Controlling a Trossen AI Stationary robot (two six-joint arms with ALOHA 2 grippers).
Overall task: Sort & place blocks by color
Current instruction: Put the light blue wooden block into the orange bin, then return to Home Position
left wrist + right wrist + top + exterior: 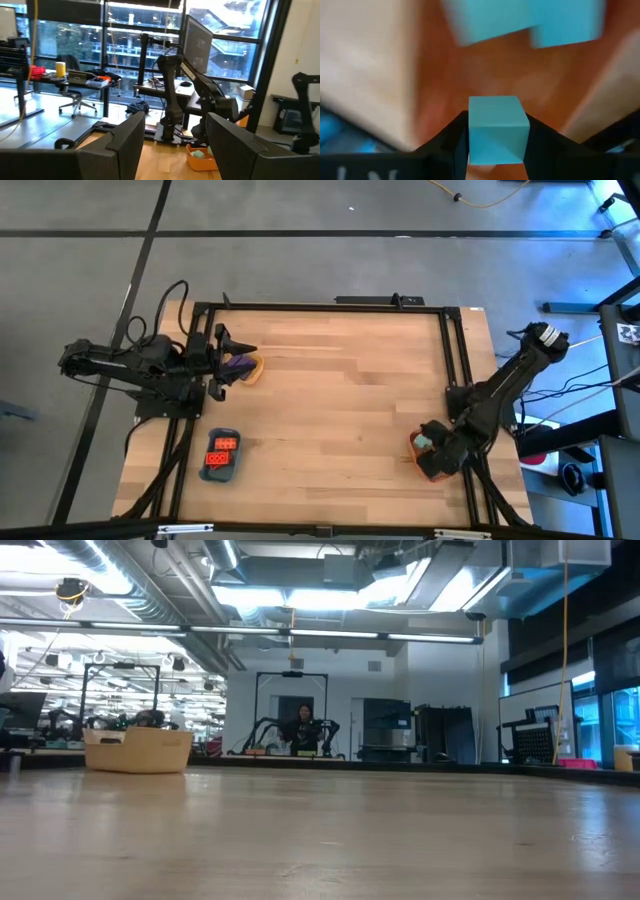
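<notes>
Teal plastic against orange plastic marks the working corner. High view: the right gripper [432, 455] hangs over the orange tray [428, 463] at the table's [340, 390] near right edge. The left gripper [236, 356] waits beside the yellow tray [252, 369], where purple blocks [240, 363] lie. Orange-red studded blocks [222, 451] sit in the blue tray [220, 470] at the near left.

Low view: bare pale wood grain runs level to the room; neither arm shows, and a person sits far off.

Left wrist view: the left gripper's two dark fingers [127, 140] stand well apart with nothing between them. Across the table the orange tray [200, 161] shows a mint-teal piece inside.

Right wrist view: the right gripper [497, 137] is clamped on a mint-teal block [497, 129], a plain smooth-faced cube, held by two opposite flat sides. Two more teal blocks [530, 22] lie in the orange tray [485, 70] below it.

Handling, as judged: such a brick is likely light, rigid and somewhat slick, so opposite flat faces are the right purchase, and a corner grip could let it twist out.
</notes>
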